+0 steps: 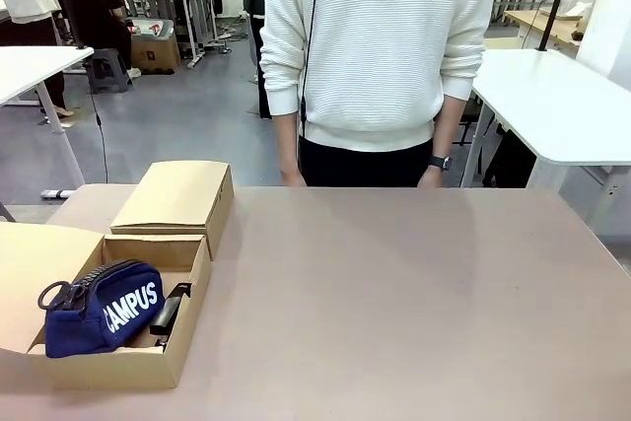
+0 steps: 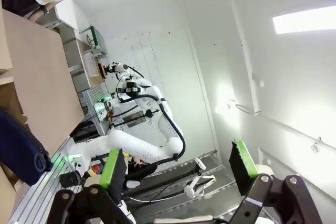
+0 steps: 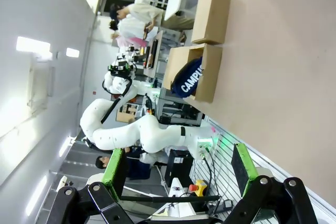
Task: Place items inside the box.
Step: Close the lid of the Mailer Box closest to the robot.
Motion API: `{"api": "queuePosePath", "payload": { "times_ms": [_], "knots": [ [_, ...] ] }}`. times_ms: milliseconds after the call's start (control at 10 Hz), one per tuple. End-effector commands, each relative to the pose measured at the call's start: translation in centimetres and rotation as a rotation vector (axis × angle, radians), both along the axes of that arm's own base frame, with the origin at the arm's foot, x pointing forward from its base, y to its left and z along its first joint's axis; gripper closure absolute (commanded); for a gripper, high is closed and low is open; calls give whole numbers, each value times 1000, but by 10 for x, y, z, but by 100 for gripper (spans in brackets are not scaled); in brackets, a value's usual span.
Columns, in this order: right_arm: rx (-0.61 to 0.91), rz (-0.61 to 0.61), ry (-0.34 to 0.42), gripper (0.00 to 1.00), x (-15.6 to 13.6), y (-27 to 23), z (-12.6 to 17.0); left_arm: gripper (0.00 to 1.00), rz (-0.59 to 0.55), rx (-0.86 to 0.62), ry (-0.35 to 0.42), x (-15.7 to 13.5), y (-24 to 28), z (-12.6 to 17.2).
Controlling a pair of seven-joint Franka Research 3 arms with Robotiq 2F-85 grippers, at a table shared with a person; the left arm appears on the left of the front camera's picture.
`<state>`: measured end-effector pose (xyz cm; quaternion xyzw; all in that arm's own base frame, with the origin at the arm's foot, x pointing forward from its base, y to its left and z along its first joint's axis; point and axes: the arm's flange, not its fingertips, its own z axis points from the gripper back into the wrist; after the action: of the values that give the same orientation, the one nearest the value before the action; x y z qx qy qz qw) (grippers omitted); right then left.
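Observation:
An open cardboard box (image 1: 128, 368) sits at the table's near left corner. A navy zip pouch lettered "CAMPUS" (image 1: 104, 309) lies inside it, with a black stapler (image 1: 169, 312) beside it against the right wall. In the right wrist view the same box (image 3: 208, 77) and pouch (image 3: 188, 80) are far off, across the table. My right gripper (image 3: 178, 166) is open and holds nothing. My left gripper (image 2: 178, 166) is also open and empty, aimed away at a white wall. The pouch (image 2: 20, 149) shows at that view's left edge.
A closed cardboard box (image 1: 177, 196) stands just behind the open one. A person in a white sweater (image 1: 380, 46) stands at the far edge with both hands down by the table (image 1: 414, 293). White tables stand behind to the left and right.

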<state>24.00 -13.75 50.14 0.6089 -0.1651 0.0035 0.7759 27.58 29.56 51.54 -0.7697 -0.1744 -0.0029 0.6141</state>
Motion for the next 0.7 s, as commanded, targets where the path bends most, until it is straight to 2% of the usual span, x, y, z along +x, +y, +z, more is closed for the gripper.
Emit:
{"api": "queuePosePath", "payload": {
  "times_ms": [0, 600],
  "knots": [
    [16, 3, -22, 0, 0, -1, 3, 0, -17, 49, 21, -15, 4, -3],
    [16, 3, -22, 0, 0, -1, 3, 0, -17, 49, 21, -15, 4, -3]
  ]
}}
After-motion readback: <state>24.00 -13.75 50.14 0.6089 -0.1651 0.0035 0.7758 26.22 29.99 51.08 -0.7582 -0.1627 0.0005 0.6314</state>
